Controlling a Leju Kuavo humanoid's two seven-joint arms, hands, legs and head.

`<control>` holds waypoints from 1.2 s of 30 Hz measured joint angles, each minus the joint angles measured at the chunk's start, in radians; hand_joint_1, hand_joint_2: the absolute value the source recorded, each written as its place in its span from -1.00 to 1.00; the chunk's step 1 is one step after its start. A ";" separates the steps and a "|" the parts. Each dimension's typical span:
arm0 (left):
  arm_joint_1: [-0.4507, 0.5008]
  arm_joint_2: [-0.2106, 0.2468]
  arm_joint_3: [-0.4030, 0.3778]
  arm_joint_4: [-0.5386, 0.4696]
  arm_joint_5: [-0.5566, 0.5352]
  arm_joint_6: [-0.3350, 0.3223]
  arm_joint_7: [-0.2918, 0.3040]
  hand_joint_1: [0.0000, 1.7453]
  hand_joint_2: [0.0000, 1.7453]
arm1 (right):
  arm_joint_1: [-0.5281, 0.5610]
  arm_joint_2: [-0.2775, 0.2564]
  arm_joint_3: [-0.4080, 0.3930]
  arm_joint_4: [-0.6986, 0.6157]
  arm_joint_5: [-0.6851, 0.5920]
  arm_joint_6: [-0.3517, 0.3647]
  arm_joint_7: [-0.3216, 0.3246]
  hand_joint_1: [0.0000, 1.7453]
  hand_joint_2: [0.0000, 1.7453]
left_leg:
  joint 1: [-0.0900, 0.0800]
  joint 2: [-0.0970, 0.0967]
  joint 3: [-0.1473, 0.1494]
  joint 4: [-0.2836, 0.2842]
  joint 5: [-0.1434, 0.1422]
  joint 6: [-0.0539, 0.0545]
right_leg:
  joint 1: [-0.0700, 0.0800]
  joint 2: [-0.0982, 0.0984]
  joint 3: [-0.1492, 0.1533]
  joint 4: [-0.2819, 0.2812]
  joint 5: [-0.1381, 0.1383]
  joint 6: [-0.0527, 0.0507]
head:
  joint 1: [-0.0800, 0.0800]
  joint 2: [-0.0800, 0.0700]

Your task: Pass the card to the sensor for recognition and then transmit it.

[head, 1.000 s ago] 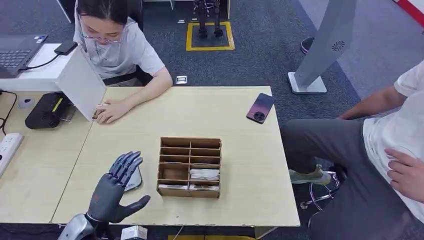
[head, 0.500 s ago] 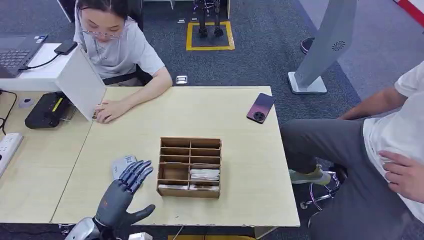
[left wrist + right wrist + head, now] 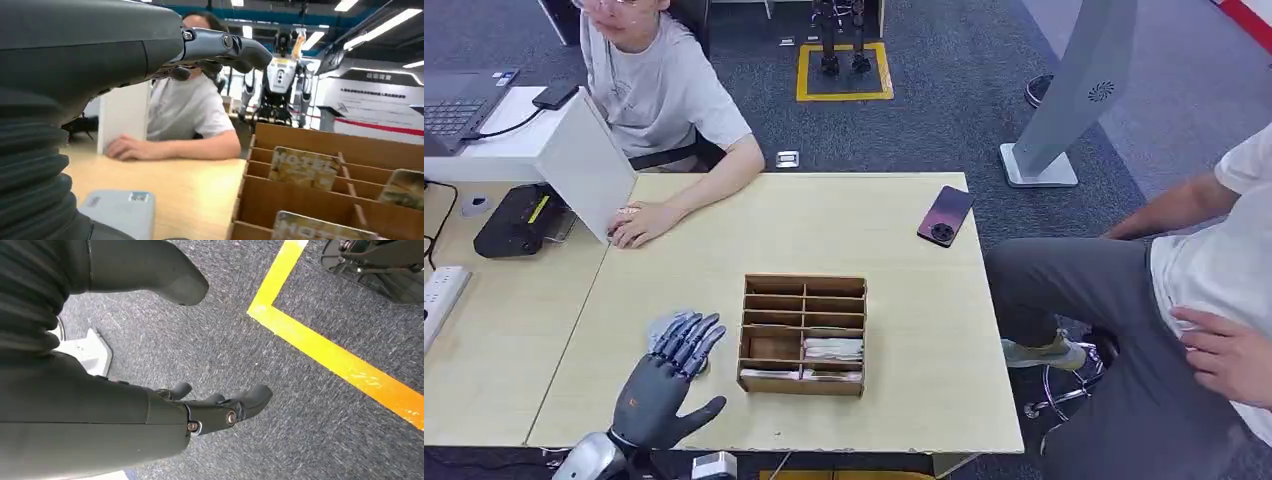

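Left hand (image 3: 664, 375) is hovering w/ fingers spread, holding nothing, over the grey card reader (image 3: 117, 212) beside the wooden box (image 3: 804, 334). Cards (image 3: 303, 167) (reading "HOTEL") are standing in box slots. Right hand (image 3: 200, 410) is hanging empty, fingers apart.

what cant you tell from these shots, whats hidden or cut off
- Grey sensor, head view: mostly covered by the left hand; whether the fingers touch it cannot be told.
- Cards in the wooden organizer, head view: too small to read; left wrist view shows them partly behind dividers.
- Black device, head view: partly hidden by the white board.
- Person on the right: cut off by the picture's edge.
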 joint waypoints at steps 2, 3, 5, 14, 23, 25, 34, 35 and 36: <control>-0.007 0.003 0.000 0.012 -0.039 0.008 0.026 -1.00 1.00 | 0.000 0.000 0.002 0.000 -0.004 0.000 0.000 -1.00 1.00 | 0.000 0.000 0.000 0.000 0.000 0.000 | 0.000 0.000 0.000 0.000 0.000 0.000 | 0.000 0.000; -0.010 0.005 0.000 0.020 -0.051 0.013 0.036 -1.00 1.00 | 0.000 0.000 0.003 0.000 -0.007 0.000 0.000 -1.00 1.00 | 0.000 0.000 0.000 0.000 0.000 0.000 | 0.000 0.000 0.000 0.000 0.000 0.000 | 0.000 0.000; -0.014 0.007 -0.002 0.034 -0.062 0.018 0.050 -1.00 1.00 | 0.000 0.000 0.009 0.000 -0.010 0.002 0.000 -1.00 1.00 | 0.000 0.000 0.000 0.000 0.000 0.000 | 0.000 0.000 0.000 0.000 0.000 0.000 | 0.000 0.000; -0.025 0.007 -0.004 0.061 -0.046 0.021 0.060 -1.00 1.00 | 0.000 0.000 0.017 0.000 -0.017 0.000 0.000 -1.00 1.00 | 0.000 0.000 0.000 0.000 0.000 0.000 | 0.000 0.000 0.000 0.000 0.000 0.000 | 0.000 0.000; -0.026 0.007 -0.006 0.066 -0.017 0.019 0.029 -1.00 1.00 | 0.000 0.000 0.018 0.000 -0.024 -0.002 0.000 -1.00 1.00 | 0.000 0.000 0.000 0.000 0.000 0.000 | 0.000 0.000 0.000 0.000 0.000 0.000 | 0.000 0.000; -0.026 0.006 -0.011 0.065 -0.016 0.020 0.028 -1.00 1.00 | 0.000 0.000 0.018 0.000 -0.026 -0.002 0.000 -1.00 1.00 | 0.000 0.000 0.000 0.000 0.000 0.000 | 0.000 0.000 0.000 0.000 0.000 0.000 | 0.000 0.000; -0.026 0.006 -0.021 0.065 -0.014 0.020 0.028 -1.00 1.00 | 0.000 0.000 0.018 0.000 -0.028 -0.002 0.000 -1.00 1.00 | 0.000 0.000 0.000 0.000 0.000 0.000 | 0.000 0.000 0.000 0.000 0.000 0.000 | 0.000 0.000; -0.026 0.006 -0.021 0.065 -0.014 0.020 0.028 -1.00 1.00 | 0.000 0.000 0.018 0.000 -0.028 -0.002 0.000 -1.00 1.00 | 0.000 0.000 0.000 0.000 0.000 0.000 | 0.000 0.000 0.000 0.000 0.000 0.000 | 0.000 0.000; -0.026 0.006 -0.021 0.065 -0.016 0.021 0.028 -1.00 1.00 | 0.000 0.000 0.018 0.000 -0.030 -0.002 0.000 -1.00 1.00 | 0.000 0.000 0.000 0.000 0.000 0.000 | 0.000 0.000 0.000 0.000 0.000 0.000 | 0.000 0.000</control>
